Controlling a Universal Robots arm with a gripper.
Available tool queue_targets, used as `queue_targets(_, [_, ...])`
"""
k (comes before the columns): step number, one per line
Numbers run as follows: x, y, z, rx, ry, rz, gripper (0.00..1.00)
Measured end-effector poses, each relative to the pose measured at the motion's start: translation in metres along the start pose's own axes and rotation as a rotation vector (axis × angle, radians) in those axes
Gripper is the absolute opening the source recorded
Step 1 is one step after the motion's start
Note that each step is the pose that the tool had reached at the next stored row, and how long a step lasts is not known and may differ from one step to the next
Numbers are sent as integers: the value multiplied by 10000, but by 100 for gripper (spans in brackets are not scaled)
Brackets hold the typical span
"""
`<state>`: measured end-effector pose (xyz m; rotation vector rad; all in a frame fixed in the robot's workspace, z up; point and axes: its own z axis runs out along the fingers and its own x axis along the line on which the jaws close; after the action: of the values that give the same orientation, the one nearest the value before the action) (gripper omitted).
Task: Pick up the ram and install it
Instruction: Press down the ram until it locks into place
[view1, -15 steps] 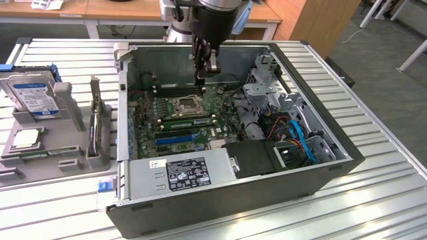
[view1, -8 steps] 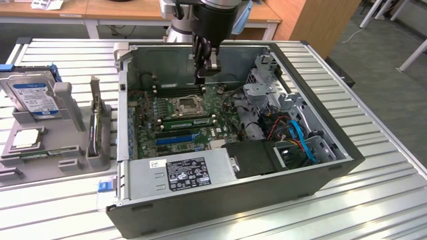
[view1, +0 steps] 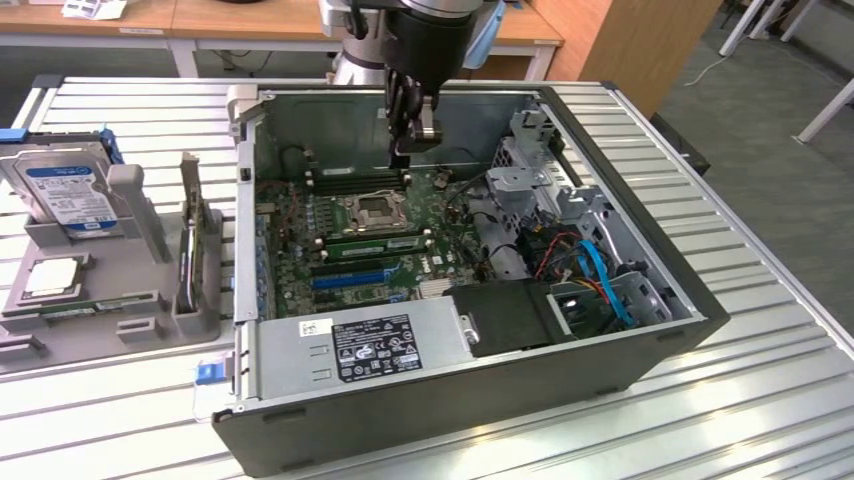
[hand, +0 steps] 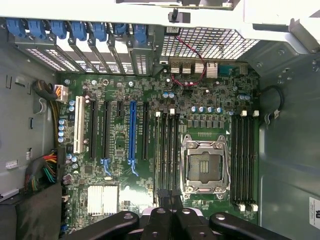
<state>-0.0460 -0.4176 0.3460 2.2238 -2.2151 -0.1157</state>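
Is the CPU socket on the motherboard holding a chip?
No. In the wrist view the CPU socket sits bare inside its metal frame, with no silver chip seated in it.

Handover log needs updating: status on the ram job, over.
Hand shut, nothing seen held, over motherboard inside case. Ram lying in tray, exterior view's left. Nothing on top of it.

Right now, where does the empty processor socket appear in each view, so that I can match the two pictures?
Exterior view: the processor socket sits in the middle of the green motherboard, inside the open case.
Wrist view: the processor socket lies between two banks of black memory slots.
Shared landmark: the long blue slot on the board.
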Motion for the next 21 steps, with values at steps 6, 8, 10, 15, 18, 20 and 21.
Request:
queue_targets(6, [0, 2, 0, 11, -11, 232, 10])
queue_targets(8, [0, 3, 1, 29, -29, 570, 10])
queue_targets(10, [0, 3, 1, 47, -48, 929, 10])
queue_targets(15, [0, 3, 1, 91, -92, 1768, 10])
queue_targets(18, [0, 4, 2, 113, -115, 2194, 10])
queue_targets(20, [0, 4, 1, 127, -128, 2461, 10])
queue_targets(21, [0, 4, 2, 133, -135, 2575, 10])
